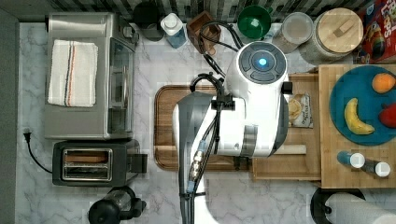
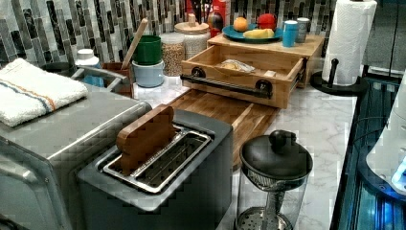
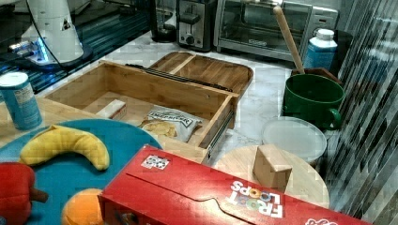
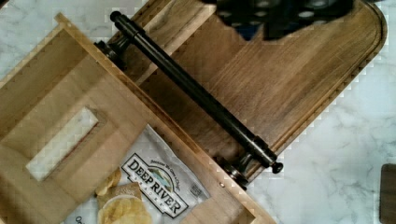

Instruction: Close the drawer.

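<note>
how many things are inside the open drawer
2. A chip bag lies near the drawer's right corner in the right view; a small pale block sits to its left. The arm hides part of the drawer from above.

Light-wood drawer [image 3: 141, 86], black handle [image 4: 196, 93], dark walnut board [image 4: 289, 79]

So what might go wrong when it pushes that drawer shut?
The drawer is open, with a chip bag inside; the bag might ruck up and catch if it shifts. The handle is a round bar, so an off-centre push could slip off or skew the drawer on its slides.
</note>
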Robot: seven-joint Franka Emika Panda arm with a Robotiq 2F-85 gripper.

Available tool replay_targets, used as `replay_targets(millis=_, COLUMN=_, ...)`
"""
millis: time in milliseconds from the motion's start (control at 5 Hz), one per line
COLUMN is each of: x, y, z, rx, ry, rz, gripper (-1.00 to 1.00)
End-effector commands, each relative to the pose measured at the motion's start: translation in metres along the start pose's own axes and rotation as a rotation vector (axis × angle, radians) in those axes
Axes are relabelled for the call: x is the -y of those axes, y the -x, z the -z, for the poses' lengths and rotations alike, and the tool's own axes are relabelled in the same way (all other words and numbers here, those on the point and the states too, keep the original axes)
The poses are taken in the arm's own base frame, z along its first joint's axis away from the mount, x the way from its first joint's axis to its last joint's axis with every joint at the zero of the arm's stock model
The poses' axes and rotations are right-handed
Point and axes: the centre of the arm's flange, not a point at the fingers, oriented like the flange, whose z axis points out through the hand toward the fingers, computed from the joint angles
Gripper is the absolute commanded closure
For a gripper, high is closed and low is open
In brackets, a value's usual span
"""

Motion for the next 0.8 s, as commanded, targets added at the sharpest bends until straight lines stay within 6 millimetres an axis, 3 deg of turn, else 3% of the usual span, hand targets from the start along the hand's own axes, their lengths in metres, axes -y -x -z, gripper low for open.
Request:
replay_targets(millis=200, x=0.012, y=0.026, z=-0.017, rx=-0.064, ry=-0.053, rz=0.289, gripper=-1.0)
replay_targets(millis=600, x=0.015, y=0.048, z=-0.039, rx=0.008, ry=-0.125, rz=0.74, gripper=-1.0)
replay_targets(millis=800, x=0.022, y=0.06, z=-0.061, rx=-0.016, ry=-0.084, rz=0.837, gripper=-0.27)
